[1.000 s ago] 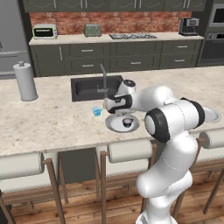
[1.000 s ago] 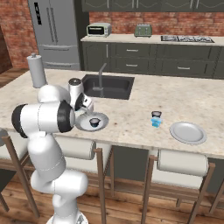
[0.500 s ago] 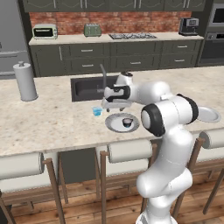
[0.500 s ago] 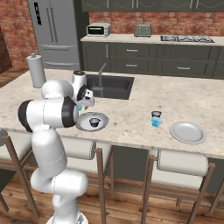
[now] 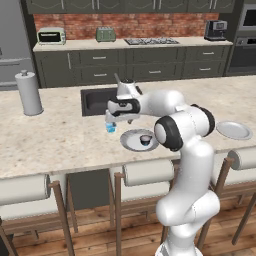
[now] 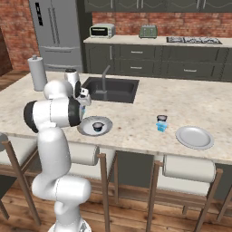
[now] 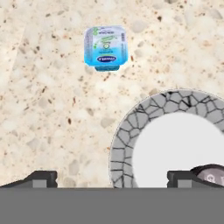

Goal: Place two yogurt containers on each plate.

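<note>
My gripper (image 7: pixel 111 177) is open and empty, hanging just above the counter between a light blue yogurt container (image 7: pixel 106 47) and the near plate (image 7: pixel 127 144). In the left base view the gripper (image 5: pixel 118 119) hovers over the blue container (image 5: pixel 110 128), left of the plate (image 5: pixel 131 142). A dark yogurt container (image 5: pixel 145 140) sits on that plate. In the right base view another dark container (image 6: pixel 161 118) and a blue one (image 6: pixel 161 127) stand together on the counter, left of the second plate (image 6: pixel 195 137), which holds nothing.
A sink (image 5: pixel 98 100) with a faucet (image 6: pixel 105 77) lies just behind the gripper. A paper towel roll (image 5: pixel 29 93) stands at the far left of the counter. Stools (image 5: pixel 145 172) line the near counter edge.
The hand has swung from over the near plate leftwards to the blue container on the counter. The dark container stays on the plate. The jaws remain open.
</note>
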